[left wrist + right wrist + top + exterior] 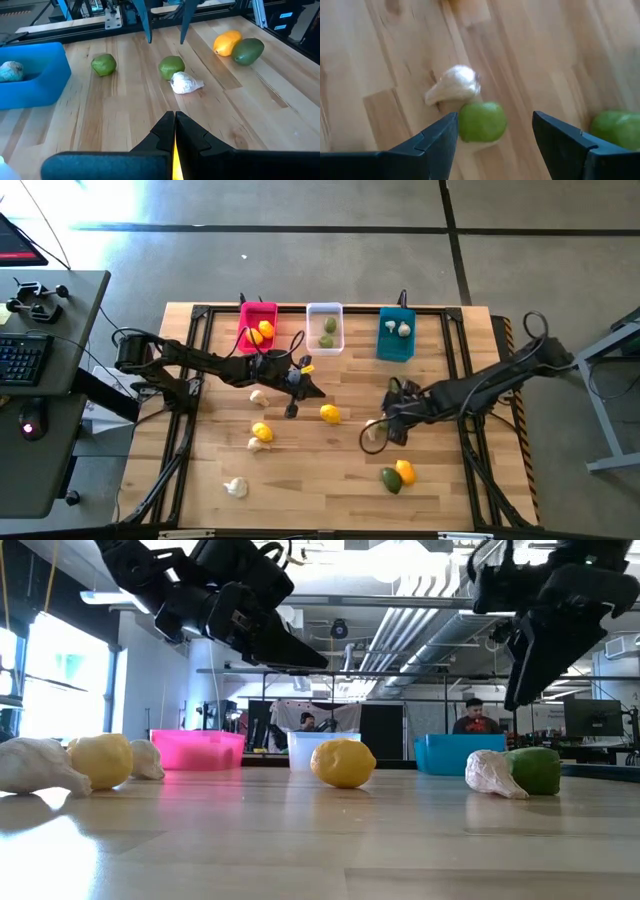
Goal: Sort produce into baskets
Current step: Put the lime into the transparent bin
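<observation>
Right wrist view is showing my right gripper (495, 137) standing spread wide above a round green lime-like piece (481, 121), with a knobbly off-white garlic-like piece (454, 84) touching its far side; both are lying on the pale wooden bench (330, 470), right of its middle and well apart from the three small plastic bins along the back edge: the bright pink one (257, 311), the translucent white one (324, 310) and the teal blue one (397, 345). I am judging the lime light, hard-skinned and smooth, so it is likely to roll or squirt out; I am planning to take it across its widest middle, fingers clear of the garlic. My left gripper (303, 373) is hanging clenched near the bench's middle, with something yellow showing between its fingers.
</observation>
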Robot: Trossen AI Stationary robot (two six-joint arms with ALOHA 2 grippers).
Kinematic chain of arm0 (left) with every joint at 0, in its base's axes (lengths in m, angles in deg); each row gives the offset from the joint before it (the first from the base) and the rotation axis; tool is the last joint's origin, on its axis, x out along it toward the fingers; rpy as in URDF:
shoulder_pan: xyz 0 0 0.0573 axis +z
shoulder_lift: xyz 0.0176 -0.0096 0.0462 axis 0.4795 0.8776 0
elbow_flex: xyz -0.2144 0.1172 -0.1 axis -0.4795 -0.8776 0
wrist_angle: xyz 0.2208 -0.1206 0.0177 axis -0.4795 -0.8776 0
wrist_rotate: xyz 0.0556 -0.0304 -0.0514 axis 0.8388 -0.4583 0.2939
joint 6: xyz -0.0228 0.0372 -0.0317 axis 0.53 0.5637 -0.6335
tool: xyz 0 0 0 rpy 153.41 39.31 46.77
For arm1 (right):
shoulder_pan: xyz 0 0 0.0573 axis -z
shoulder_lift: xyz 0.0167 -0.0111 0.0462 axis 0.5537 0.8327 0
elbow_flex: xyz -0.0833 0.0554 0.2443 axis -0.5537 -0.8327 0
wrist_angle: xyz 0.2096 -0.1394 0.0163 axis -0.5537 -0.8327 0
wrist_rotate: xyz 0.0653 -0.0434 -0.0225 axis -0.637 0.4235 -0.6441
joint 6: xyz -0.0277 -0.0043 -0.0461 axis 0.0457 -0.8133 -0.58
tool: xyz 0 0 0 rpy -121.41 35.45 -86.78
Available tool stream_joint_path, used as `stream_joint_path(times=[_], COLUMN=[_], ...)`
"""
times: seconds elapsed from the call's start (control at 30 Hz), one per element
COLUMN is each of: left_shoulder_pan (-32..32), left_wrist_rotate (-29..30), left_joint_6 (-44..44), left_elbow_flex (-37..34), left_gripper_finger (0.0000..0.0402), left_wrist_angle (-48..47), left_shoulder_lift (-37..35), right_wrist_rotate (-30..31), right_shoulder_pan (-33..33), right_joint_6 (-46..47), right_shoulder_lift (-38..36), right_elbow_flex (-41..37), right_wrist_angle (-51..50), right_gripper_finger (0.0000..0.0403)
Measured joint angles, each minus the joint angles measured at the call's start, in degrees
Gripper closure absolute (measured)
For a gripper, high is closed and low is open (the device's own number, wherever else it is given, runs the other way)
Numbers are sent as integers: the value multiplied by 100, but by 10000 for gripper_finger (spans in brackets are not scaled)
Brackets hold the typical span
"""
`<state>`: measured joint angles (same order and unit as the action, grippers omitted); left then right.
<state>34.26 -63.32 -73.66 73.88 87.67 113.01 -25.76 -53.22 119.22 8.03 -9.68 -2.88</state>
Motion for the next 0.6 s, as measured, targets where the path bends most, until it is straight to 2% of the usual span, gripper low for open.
stream_joint_path(times=[0.3, 0.47, 0.6], left_shoulder_pan=[0, 0, 0], left_wrist_rotate=[2, 1, 1], left_joint_6=[2, -1, -1], left_elbow_flex=[0, 0, 2], left_gripper_finger=[401, 401, 401], left_wrist_angle=[-65, -85, -97], left_shoulder_lift=[0, 0, 0], right_wrist_rotate=[-611, -818, -1046], right_shoulder_pan=[114, 281, 424], right_joint_6=[19, -144, -354], right_shoulder_lift=[1264, 1847, 2027], right_elbow_flex=[1149, 1483, 1608], right_wrist_angle=[-1181, -1534, -1556], right_gripper_finger=[157, 157, 157])
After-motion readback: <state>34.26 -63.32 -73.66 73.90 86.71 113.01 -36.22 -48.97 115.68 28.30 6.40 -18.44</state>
